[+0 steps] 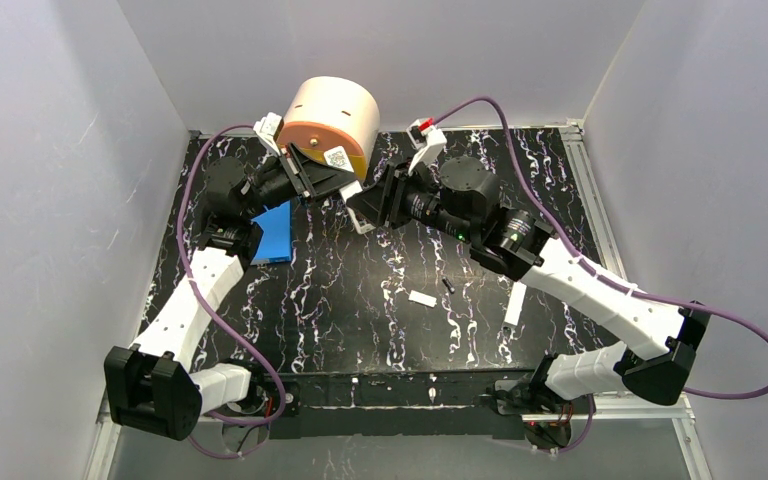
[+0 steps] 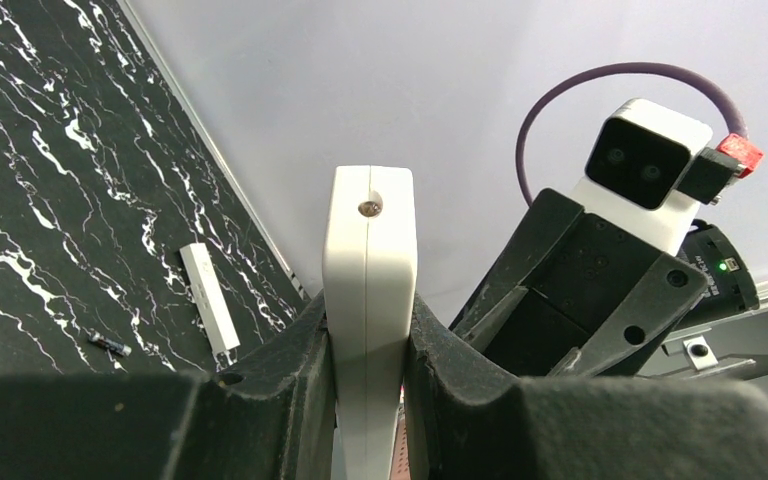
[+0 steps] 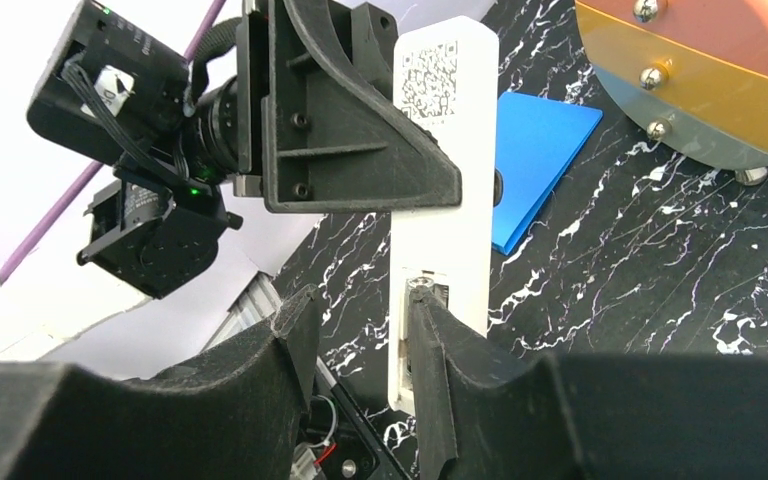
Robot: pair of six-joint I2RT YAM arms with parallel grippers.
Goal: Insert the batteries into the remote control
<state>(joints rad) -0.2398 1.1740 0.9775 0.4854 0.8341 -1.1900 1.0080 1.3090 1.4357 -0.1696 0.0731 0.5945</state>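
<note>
My left gripper [image 1: 332,186] is shut on the white remote control [image 2: 368,255] and holds it off the table at the back middle. In the right wrist view the remote [image 3: 442,190] shows its plain back with a dark square label. Its battery bay [image 3: 422,300] is open at the lower end. My right gripper [image 3: 360,330] is open, and its right fingertip [image 3: 422,320] rests against the open bay. A metal end shows in the bay; I cannot tell if a battery lies there. One battery [image 1: 448,285] lies on the table, also in the left wrist view [image 2: 108,345]. The other battery is not visible.
A small loose white cover piece [image 1: 422,298] lies near the battery. A longer narrow white bar [image 1: 513,305] lies to the right, also in the left wrist view [image 2: 208,300]. A blue pad [image 1: 275,232] and a peach round drum [image 1: 330,125] are at the back left.
</note>
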